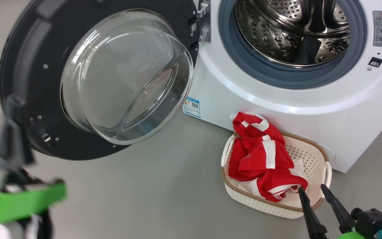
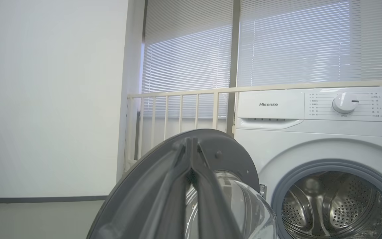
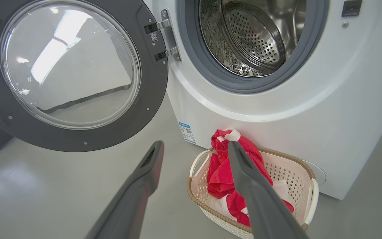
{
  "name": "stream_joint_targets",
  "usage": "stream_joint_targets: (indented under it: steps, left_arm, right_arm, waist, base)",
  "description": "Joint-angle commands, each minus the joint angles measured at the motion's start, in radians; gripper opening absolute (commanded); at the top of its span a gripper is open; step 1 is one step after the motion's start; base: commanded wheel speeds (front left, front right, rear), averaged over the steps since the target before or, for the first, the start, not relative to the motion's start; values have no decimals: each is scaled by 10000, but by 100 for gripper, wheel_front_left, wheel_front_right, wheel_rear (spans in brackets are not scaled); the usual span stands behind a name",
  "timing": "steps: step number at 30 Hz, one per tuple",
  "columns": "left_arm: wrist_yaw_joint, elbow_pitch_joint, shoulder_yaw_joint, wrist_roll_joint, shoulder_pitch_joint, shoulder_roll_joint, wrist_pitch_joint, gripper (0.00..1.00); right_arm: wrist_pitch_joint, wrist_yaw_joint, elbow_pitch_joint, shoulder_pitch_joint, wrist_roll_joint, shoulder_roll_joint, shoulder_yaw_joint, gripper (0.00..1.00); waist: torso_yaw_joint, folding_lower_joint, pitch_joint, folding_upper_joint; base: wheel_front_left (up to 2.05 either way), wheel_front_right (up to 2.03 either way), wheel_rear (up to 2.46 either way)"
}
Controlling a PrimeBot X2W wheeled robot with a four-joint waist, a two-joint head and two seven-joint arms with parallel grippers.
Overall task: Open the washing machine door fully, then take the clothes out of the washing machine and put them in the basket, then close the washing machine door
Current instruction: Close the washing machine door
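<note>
Door: door [image 1: 95, 79] stands swung wide, at 9 o'clock of the drum mouth. The opening step looks done.
Drum: drum [image 1: 293, 30] shows bare steel with no fabric in the part seen. Unloading judged finished.
Clothes: clothes [image 1: 264, 152] are red with white stripes and heaped in the basket [image 1: 310, 141]. One end drapes over the rim at 11 o'clock, against the washer [image 1: 277, 109].
Basket place: on the floor [image 1: 144, 192], just beside the washer front, at 6 o'clock below the drum mouth.
Left to do: closing the door, the last step.
Left gripper: left gripper [image 2: 190, 146] has its fingers pressed together with nothing between them. It sits by the door's outer rim, about 8 o'clock on the door, probably placed to push.
Right gripper: right gripper [image 1: 311, 188] is spread wide and empty, above the basket's near rim at 5 o'clock.
Brand: "Hisense" on the panel [image 2: 270, 113], at 9 o'clock of the dial [image 2: 344, 103].
Dial text: programme names ring the dial, too small to read.
Blue sticker: blue sticker [image 1: 191, 107] sits low on the washer front and carries a square code. Its wording is unreadable.
Warning sticker: warning sticker [image 1: 380, 28] is at 3 o'clock of the drum mouth and shows a triangle mark. Its text is unreadable.
Code tag: code tag [image 1: 193, 27] is on the door by the hinge and cannot be read.
</note>
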Motion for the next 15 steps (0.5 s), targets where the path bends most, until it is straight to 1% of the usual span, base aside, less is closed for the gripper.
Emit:
stream_joint_targets:
  steps: [1,5,9,12,15]
  left_arm:
    - [-180,-266,658,167,-734,236,-47,0]
    - [-559,64,1408,317,-2109,815,-47,0]
    - [-723,802,1801,145,-3334,1536,-47,0]
    - [-779,1670,1920,-216,-4179,2054,-48,0]
    - [-806,3122,2033,-1089,-5084,2547,62,0]
  right_arm:
    - [-63,2,-268,-33,-131,-103,114,100]
    - [-63,2,-305,145,-183,0,19,100]
    - [-63,2,-353,205,-241,9,30,100]
    - [-63,2,-378,169,-258,-20,-4,100]
    - [-63,2,-389,102,-239,-96,-6,100]
  waist:
    - [-30,-1,-35,0]
    - [-97,-1,-143,0]
    - [-231,-1,-68,0]
    - [-332,-1,38,0]
    - [-423,-1,156,0]
  base:
    - [0,0,0]
    - [0,0,0]
    - [0,0,0]
    - [0,0,0]
    - [0,0,0]
